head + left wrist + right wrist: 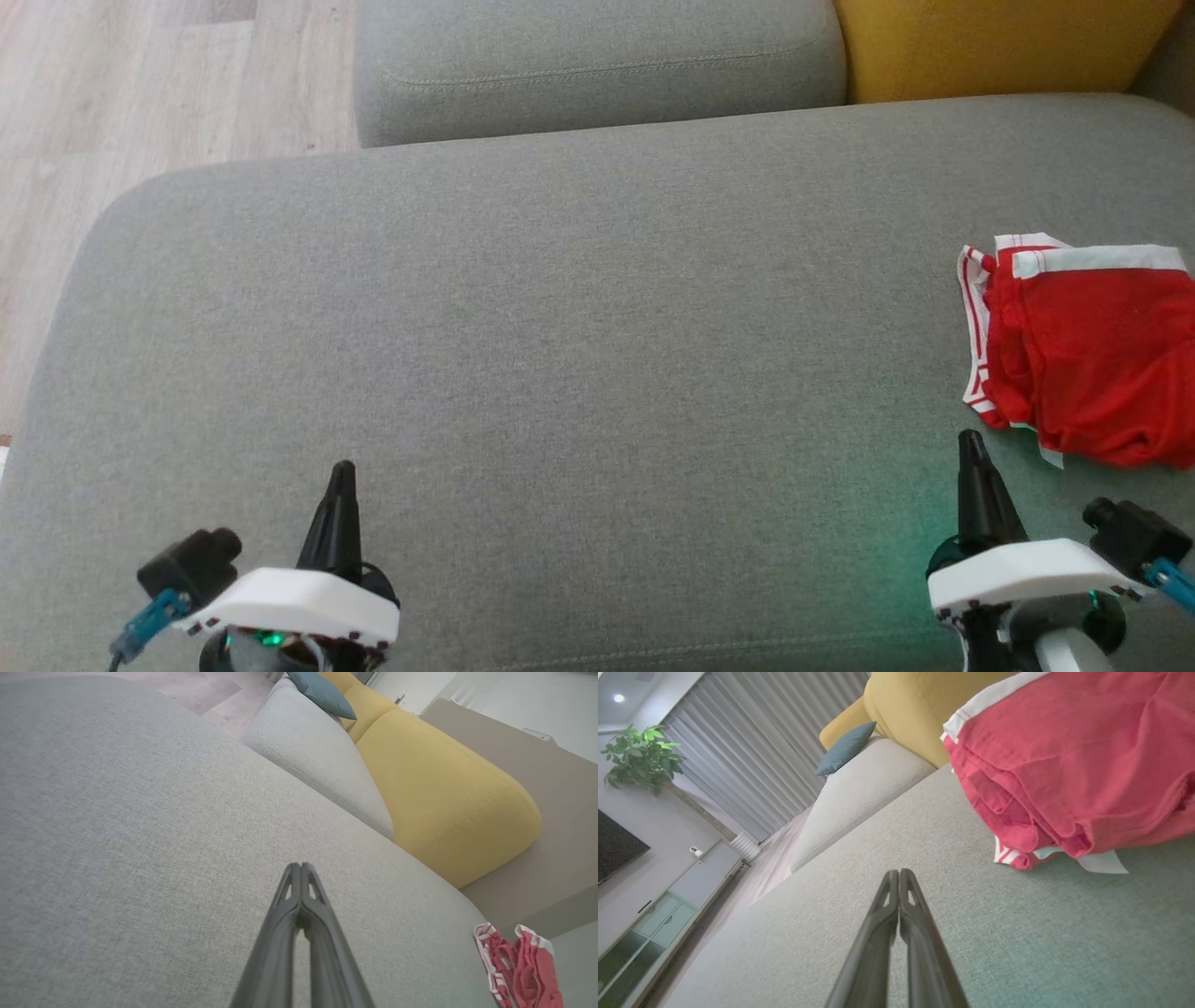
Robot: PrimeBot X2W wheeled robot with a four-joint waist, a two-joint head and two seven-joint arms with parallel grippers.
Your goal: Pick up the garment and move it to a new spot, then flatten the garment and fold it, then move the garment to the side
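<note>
Both my left gripper (342,469) and right gripper (970,439) are pinched closed, empty. The garment (1088,359) looks limp and light; I'd grab its bunched near edge.

left pincer (301,870) closed, empty; grey sofa seat (140,835) below; red garment (518,966) lower right

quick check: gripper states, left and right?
Left gripper: shut, holding nothing.
Right gripper: shut, holding nothing; beside the red garment, not touching it.
</note>
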